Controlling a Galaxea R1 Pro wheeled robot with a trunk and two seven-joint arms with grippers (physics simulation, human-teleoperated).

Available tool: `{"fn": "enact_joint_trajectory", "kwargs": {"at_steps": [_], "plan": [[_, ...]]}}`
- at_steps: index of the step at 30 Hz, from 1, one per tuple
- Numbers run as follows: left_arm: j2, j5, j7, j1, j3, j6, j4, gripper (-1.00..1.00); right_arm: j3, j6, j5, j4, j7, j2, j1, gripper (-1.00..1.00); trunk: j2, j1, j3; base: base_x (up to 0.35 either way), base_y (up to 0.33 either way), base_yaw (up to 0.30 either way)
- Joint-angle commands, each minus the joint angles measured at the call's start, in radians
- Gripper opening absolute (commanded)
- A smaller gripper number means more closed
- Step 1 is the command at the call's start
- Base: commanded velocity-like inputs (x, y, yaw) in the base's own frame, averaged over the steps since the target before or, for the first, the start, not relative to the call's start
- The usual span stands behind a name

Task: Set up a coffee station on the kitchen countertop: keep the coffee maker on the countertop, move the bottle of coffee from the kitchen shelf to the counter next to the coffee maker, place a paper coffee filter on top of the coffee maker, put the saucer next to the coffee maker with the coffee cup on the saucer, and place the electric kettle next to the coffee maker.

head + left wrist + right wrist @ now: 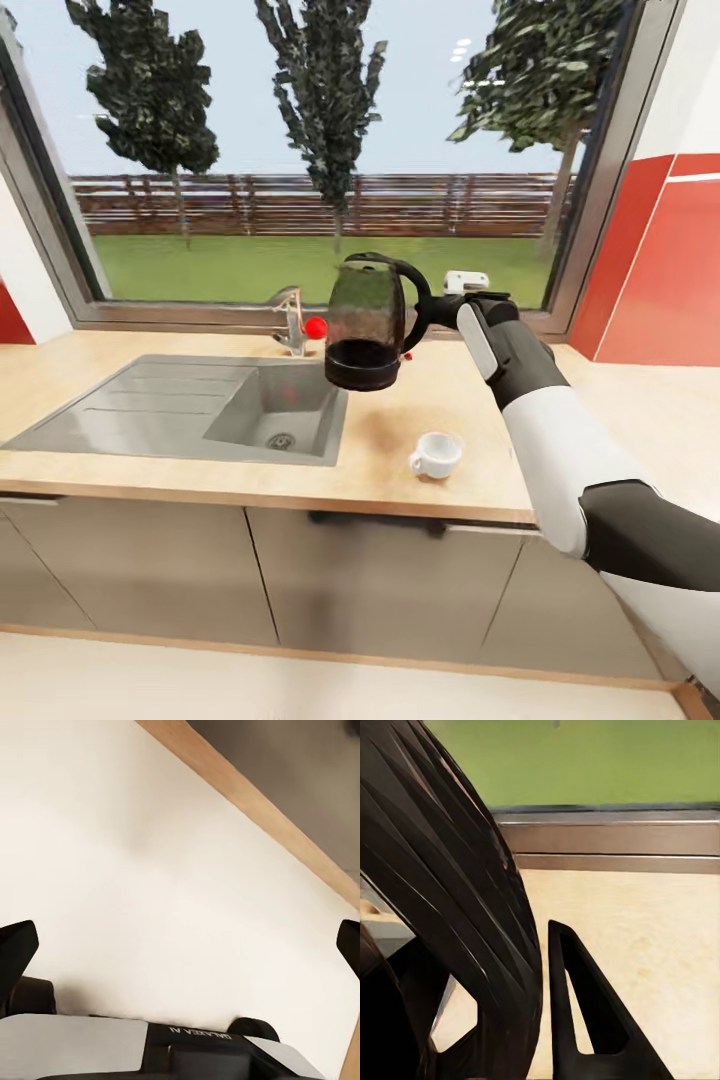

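Right gripper (440, 308) clamped on kettle (366, 322) handle, above counter (420, 395). Left gripper (180, 945) spread wide, empty. Risk: thin grip, so possible swing and drop onto cup (436, 454).

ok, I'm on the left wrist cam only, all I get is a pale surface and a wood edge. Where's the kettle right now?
Observer: The electric kettle is in the air over the countertop, just right of the sink.
Operator: Who's holding it?
Observer: The right gripper has it by the black handle, fingers shut around it.
Operator: Level?
Observer: Roughly upright in the head view, its base clear of the counter.
Operator: Anything under it I should worry about?
Observer: A white coffee cup sits on the counter nearer the front edge, to the right of the kettle's base and apart from it. The tap with a red knob stands behind the sink.
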Motion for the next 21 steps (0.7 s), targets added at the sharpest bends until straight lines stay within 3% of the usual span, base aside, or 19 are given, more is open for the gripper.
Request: {"fn": "enact_joint_trajectory", "kwargs": {"at_steps": [1,7,13,21], "plan": [[0.0,0.003,-0.003,-0.001,0.0,0.003,0.0,1.0,0.002,0.004,-0.01,-0.001,-0.008,0.0,-0.001,-1.0,-0.001,0.0,-0.001,-0.256,0.182,0.046],[0.001,0.004,-0.005,-0.001,0.0,0.003,0.0,1.0,0.002,0.004,-0.01,0.0,-0.008,0.0,-0.001,-1.0,-0.001,0.0,-0.001,-0.212,0.15,0.076],[0.003,0.003,-0.005,-0.001,0.0,0.004,0.0,1.0,0.002,0.004,-0.01,0.0,-0.007,0.0,-0.001,-1.0,-0.001,0.0,-0.001,-0.021,0.04,0.249],[0.003,0.003,-0.005,-0.001,0.0,0.005,0.0,1.0,0.002,0.003,-0.01,0.0,-0.007,0.0,-0.001,-1.0,-0.001,0.0,-0.001,-0.001,0.244,0.265]]}}
